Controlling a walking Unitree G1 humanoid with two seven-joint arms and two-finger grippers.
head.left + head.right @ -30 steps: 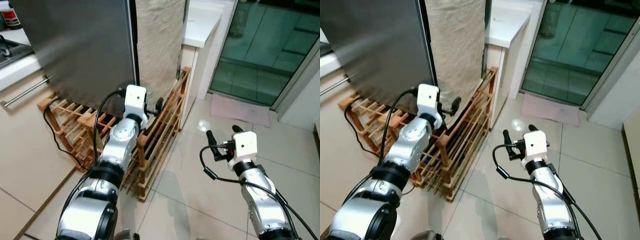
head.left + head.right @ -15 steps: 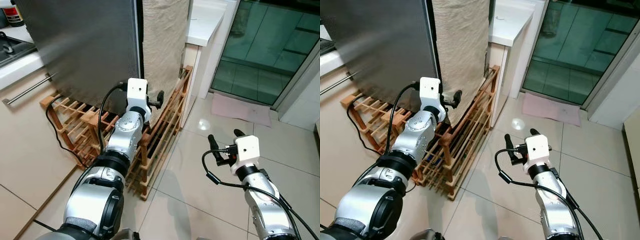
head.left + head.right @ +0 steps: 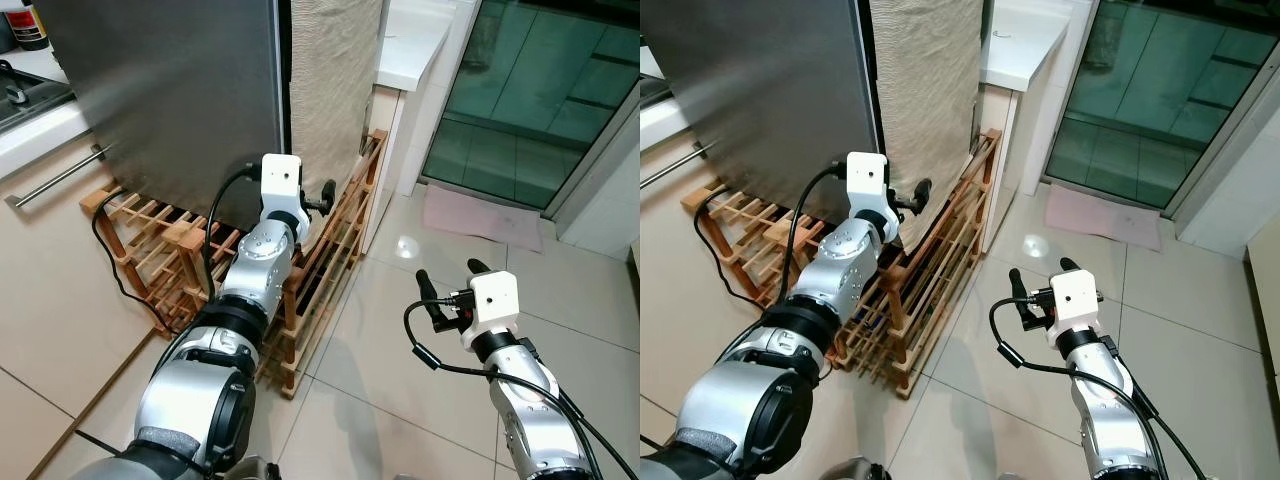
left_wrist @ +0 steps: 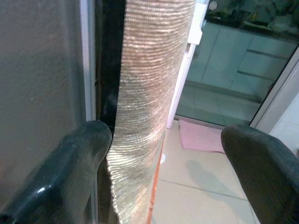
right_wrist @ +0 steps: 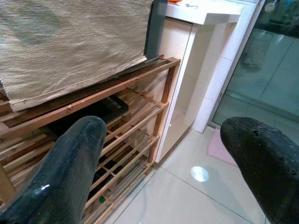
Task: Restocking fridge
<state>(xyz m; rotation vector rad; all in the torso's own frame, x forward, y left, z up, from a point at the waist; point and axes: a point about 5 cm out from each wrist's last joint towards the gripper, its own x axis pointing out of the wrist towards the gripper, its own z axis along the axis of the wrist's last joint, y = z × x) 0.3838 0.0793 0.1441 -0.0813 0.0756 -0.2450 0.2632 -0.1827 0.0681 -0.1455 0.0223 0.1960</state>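
Observation:
The fridge point(image 3: 170, 90) has a brushed-steel door, shut, with a dark gap point(image 4: 105, 84) along its edge. A beige ribbed cloth point(image 3: 330, 90) hangs beside that edge. My left gripper point(image 3: 312, 203) is stretched out low at the door's edge, open. In the left wrist view its fingers point(image 4: 70, 172) stand either side of the cloth's lower hem point(image 4: 140, 154), holding nothing. My right gripper point(image 3: 447, 275) hovers open and empty over the tiled floor, pointing at the wooden rack point(image 5: 117, 93).
A low wooden slatted rack point(image 3: 330, 260) stands under the fridge, with a black cable point(image 3: 110, 260) trailing over it. A white counter point(image 3: 420, 40), a glass door point(image 3: 530, 100) and a pink mat point(image 3: 480, 215) lie to the right. A cabinet with a bar handle point(image 3: 50, 180) is on the left.
My left arm has reached further forward, bringing its gripper up to the fridge door's edge by the cloth. The right gripper has barely moved.

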